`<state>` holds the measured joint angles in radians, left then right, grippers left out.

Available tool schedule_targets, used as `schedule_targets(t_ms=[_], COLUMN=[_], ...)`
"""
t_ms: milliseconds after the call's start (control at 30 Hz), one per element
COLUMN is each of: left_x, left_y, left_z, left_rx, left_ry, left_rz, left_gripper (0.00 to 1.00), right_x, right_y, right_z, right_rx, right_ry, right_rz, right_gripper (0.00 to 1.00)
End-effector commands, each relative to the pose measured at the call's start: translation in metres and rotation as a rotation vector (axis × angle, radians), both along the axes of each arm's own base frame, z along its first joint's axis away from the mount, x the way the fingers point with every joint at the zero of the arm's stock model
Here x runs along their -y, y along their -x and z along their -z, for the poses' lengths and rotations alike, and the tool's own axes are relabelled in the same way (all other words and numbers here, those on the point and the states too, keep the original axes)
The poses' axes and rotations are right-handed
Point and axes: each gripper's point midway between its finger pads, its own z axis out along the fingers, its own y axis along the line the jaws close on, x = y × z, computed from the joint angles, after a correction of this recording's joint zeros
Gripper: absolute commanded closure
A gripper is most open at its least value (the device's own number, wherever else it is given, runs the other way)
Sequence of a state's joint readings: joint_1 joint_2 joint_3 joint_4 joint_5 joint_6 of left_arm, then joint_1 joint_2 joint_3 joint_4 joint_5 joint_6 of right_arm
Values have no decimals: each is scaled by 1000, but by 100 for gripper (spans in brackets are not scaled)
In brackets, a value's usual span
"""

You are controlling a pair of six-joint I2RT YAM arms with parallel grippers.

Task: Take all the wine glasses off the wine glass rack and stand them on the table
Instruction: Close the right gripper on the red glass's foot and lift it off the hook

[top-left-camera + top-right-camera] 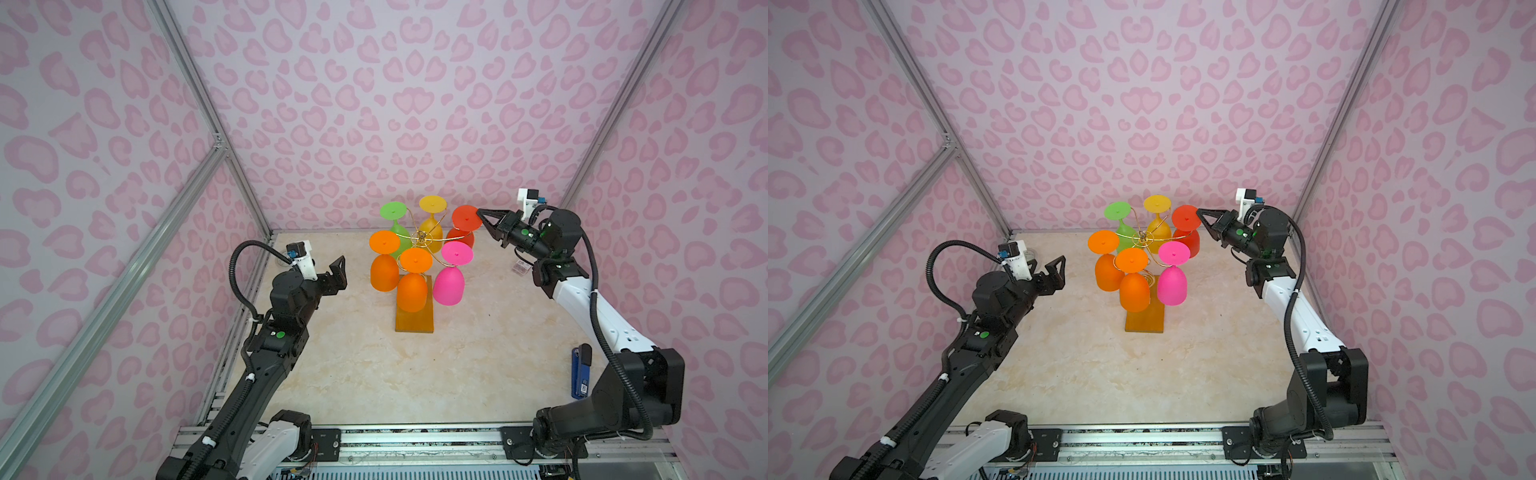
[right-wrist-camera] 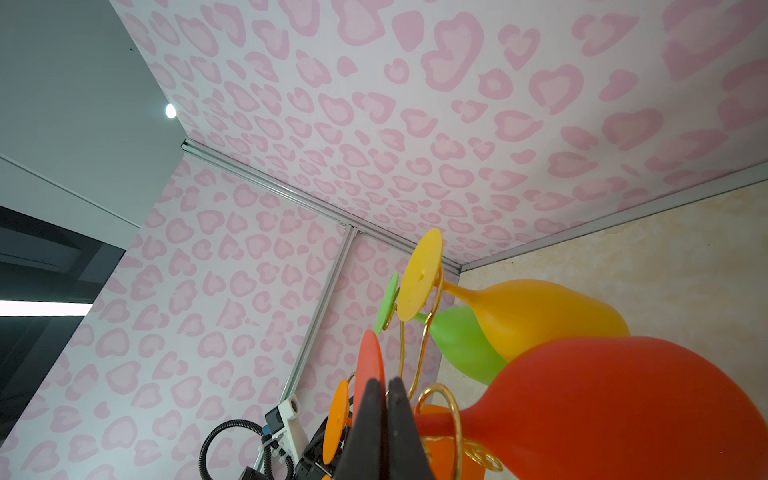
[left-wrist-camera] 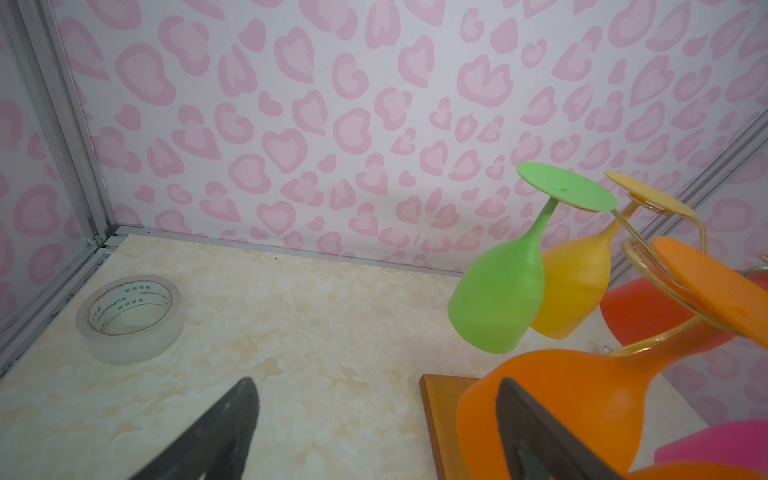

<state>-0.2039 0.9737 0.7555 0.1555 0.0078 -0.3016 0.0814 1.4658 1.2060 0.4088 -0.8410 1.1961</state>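
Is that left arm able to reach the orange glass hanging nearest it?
Probably yes: the left gripper stands open beside the leftmost orange glass, facing it, with only open space between them.

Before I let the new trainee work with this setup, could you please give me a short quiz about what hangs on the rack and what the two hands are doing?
1. How many glasses hang on the wine glass rack?
2. True or false: the left hand is shut.
3. The right hand has its tips beside the foot of which glass? A) green B) pink C) red

Key
1. Six.
2. False: it is open and holds nothing.
3. C, the red glass.
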Motion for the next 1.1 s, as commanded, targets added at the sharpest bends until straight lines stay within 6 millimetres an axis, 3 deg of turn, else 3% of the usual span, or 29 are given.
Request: schedule_targets(t_ms=[0,267,667,1067], left_x=[0,0,0,0], left_y=[-1,-1,-1,-2], left_z=[-8,-8,-10,-11], left_rx=[20,21,22,22], left_ry=[0,-3,-5,-4], left_rz=[2,0,-1,1], left_gripper=[9,9,9,9], right_x=[1,-3,-27,-45], right_y=[6,17,30,13], right_z=[-7,-5,-9,-13], right_rx=[46,42,52,53], right_ry=[-4,-9,9,9], right_rz=[-8,-18,-73,-98], right_gripper=[100,100,100,100])
